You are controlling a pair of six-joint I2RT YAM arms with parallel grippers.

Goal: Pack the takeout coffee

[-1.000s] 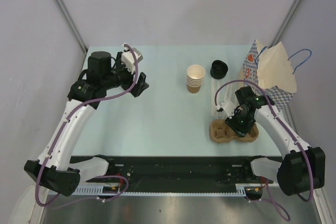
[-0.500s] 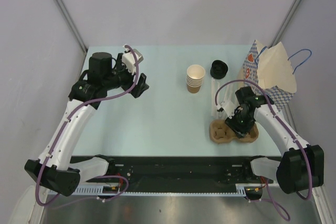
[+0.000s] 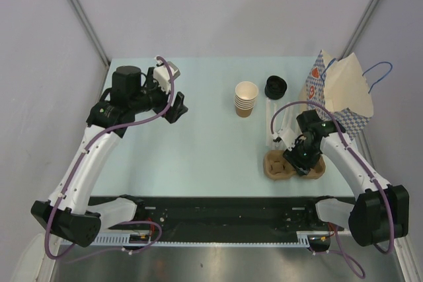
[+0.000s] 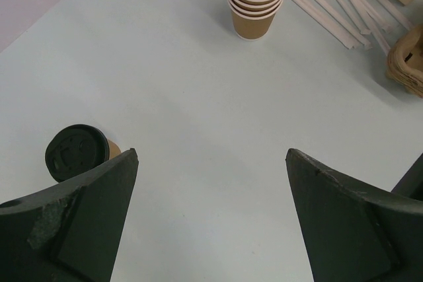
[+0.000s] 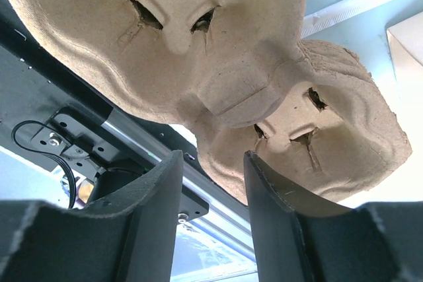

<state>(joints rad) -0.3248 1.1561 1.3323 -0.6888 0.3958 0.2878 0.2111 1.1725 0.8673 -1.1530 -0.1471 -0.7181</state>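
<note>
Our right hand (image 5: 213, 163) eases a little wider at the carrier (image 5: 198, 51) rim, seemingly releasing it. Our left hand (image 4: 211, 156) stays wide, and the coffee (image 4: 76, 153) is unpacked.

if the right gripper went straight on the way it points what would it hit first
Most likely the carrier: its pulp fills the view just beyond the right gripper, near the rim between two wells. How close is unclear.

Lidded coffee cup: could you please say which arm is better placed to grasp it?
Likely left: the left gripper, open, hovers beside the lidded coffee cup; the right gripper is at the pulp cup carrier.
</note>
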